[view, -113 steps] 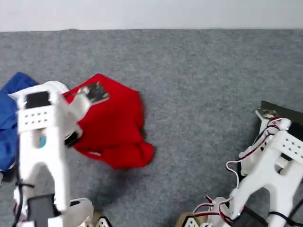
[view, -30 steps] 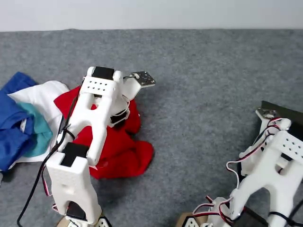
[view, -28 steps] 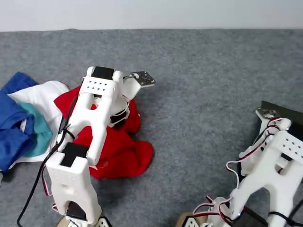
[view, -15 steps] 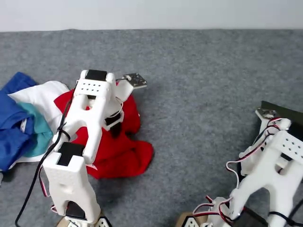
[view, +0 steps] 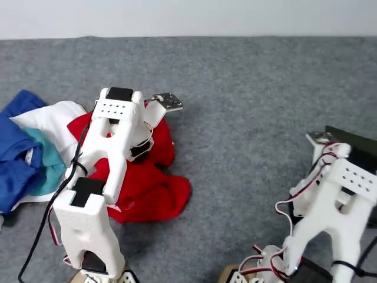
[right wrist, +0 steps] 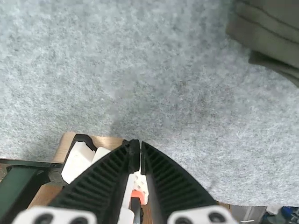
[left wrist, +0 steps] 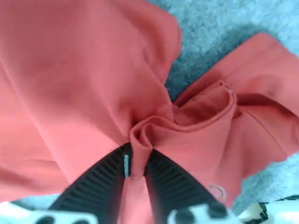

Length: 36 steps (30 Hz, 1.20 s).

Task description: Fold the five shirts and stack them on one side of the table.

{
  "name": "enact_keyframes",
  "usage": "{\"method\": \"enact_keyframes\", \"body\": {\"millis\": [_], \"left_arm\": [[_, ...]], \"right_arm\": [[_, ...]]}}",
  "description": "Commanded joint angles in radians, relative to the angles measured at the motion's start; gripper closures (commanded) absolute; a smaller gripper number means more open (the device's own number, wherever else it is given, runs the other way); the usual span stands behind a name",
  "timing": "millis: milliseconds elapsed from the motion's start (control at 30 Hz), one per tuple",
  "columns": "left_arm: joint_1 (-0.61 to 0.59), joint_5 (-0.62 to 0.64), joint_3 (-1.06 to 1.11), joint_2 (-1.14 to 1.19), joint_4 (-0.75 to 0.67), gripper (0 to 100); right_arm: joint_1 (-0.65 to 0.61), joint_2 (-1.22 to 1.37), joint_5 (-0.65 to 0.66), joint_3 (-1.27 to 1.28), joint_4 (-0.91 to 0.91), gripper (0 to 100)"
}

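Note:
A crumpled red shirt [view: 150, 191] lies left of centre on the grey mat, and my left arm [view: 115, 135] stands over its upper part. In the left wrist view my left gripper [left wrist: 137, 161] is shut, with a raised fold of the red shirt [left wrist: 70, 70] pinched between its black fingers. At the table's left edge a blue shirt [view: 15, 159], a teal shirt [view: 47, 168] and a white shirt [view: 53, 121] lie in a loose pile. My right arm [view: 330, 194] is at the near right; its gripper [right wrist: 136, 148] is shut on nothing, above bare mat.
A dark olive shirt [view: 356, 141] lies flat at the right edge, just beyond my right arm, and the right wrist view shows it [right wrist: 271, 32] too. The grey mat [view: 247, 100] stretches open between the two arms and towards the back wall.
My left arm swung from the pile over to the red shirt, then drew slightly left and closed on the cloth. In the last half second my right arm shifted a little to the left.

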Motion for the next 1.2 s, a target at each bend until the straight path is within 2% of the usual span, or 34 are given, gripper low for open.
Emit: {"method": "enact_keyframes", "body": {"millis": [0,300,600,733,833,967,1067,1167], "left_arm": [[-0.017,0.023,-0.077,-0.189,0.044,100],[-0.066,0.097,-0.001,-0.629,0.044,100],[-0.206,0.101,0.122,-0.836,0.044,100],[-0.167,0.084,0.289,-0.838,0.041,99],[-0.089,0.014,0.444,-0.838,0.032,99],[-0.002,0.009,0.634,-0.838,-0.058,99],[0.006,0.009,0.736,-0.838,-0.141,95],[0.003,0.009,0.756,-0.838,-0.14,89]], "right_arm": [[-0.068,-0.03,-0.037,-0.012,0.019,98.8],[-0.176,-0.022,-0.038,-0.012,0.013,98.8],[-0.182,-0.021,-0.038,-0.012,-0.081,98.8],[-0.183,-0.021,-0.037,-0.012,-0.097,98.8],[-0.183,-0.021,-0.037,-0.012,-0.102,98.8],[-0.183,-0.021,-0.037,-0.011,-0.102,98.8],[-0.183,-0.021,-0.037,-0.011,-0.099,98.8],[-0.182,-0.021,-0.037,-0.009,-0.093,98.8]]}}
